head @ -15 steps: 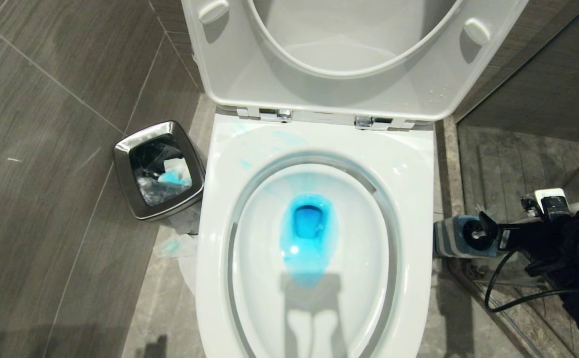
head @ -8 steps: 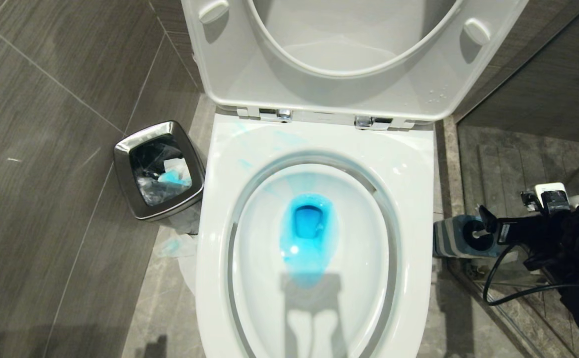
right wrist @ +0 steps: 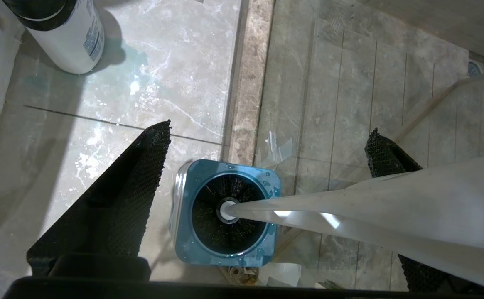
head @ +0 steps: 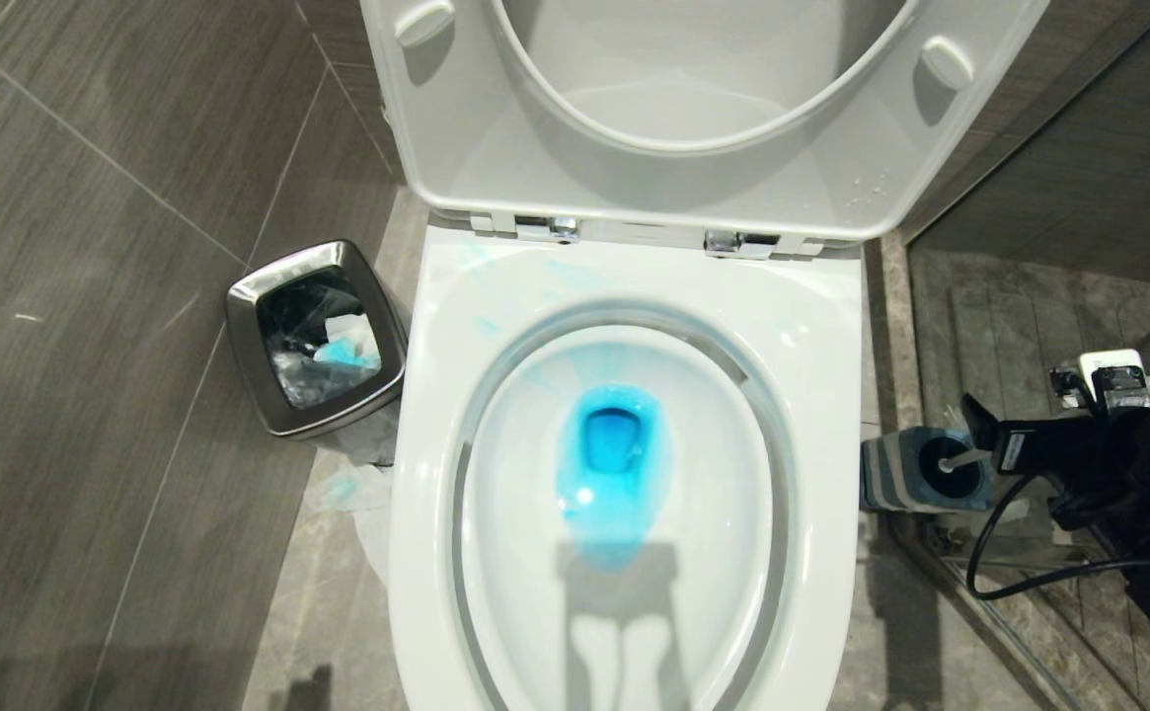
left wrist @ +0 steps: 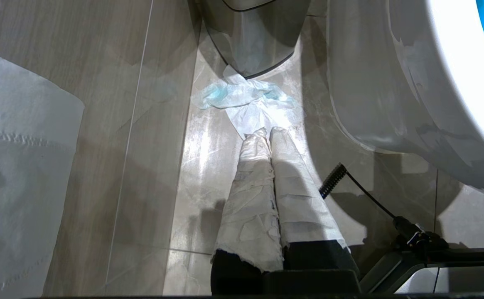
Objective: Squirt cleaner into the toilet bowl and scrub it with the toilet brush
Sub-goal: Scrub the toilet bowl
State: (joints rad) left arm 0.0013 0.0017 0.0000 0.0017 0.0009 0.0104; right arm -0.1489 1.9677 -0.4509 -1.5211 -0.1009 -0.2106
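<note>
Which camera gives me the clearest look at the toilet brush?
Right wrist view: the toilet brush stands in its holder, handle between the open fingers. Head view shows only the handle's base. Left wrist view shows none.

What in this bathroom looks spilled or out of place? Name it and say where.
Blue-stained tissue lies crumpled on the floor beside the bin, not in it. Pale blue cleaner streaks mark the toilet's rim, outside the bowl.
</note>
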